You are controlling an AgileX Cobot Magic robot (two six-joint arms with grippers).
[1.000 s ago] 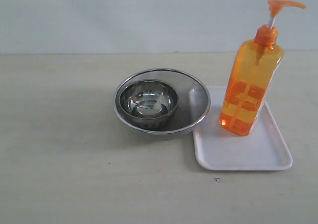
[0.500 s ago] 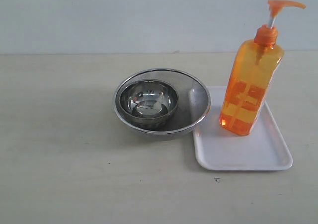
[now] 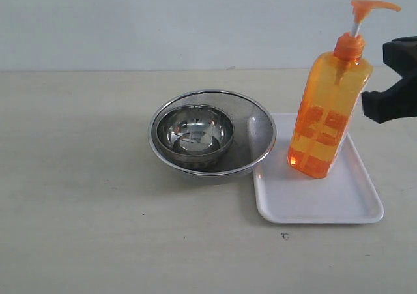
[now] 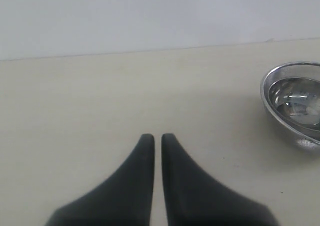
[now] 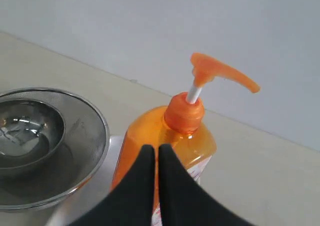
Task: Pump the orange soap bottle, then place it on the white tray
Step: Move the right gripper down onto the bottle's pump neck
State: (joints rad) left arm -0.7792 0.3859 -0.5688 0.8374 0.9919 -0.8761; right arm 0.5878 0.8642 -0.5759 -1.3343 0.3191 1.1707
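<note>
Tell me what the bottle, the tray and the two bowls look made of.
Orange soap bottle: translucent glossy plastic, probably; label shows through. White tray: opaque, smooth, likely plastic; soft sheen. Inner bowl: polished metal, mirror reflections. Outer bowl: metal, duller, finely textured wall, maybe mesh.

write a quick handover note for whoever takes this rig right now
Left gripper: shut, empty, over the table, apart from the nested steel bowls.
Right gripper: shut, empty, close by the orange soap bottle, below its pump head.
Bottle stands upright on the white tray, beside the bowls.
Done: bottle on tray. Left: pressing the pump; it is up, and no sign shows whether it was pumped.
</note>
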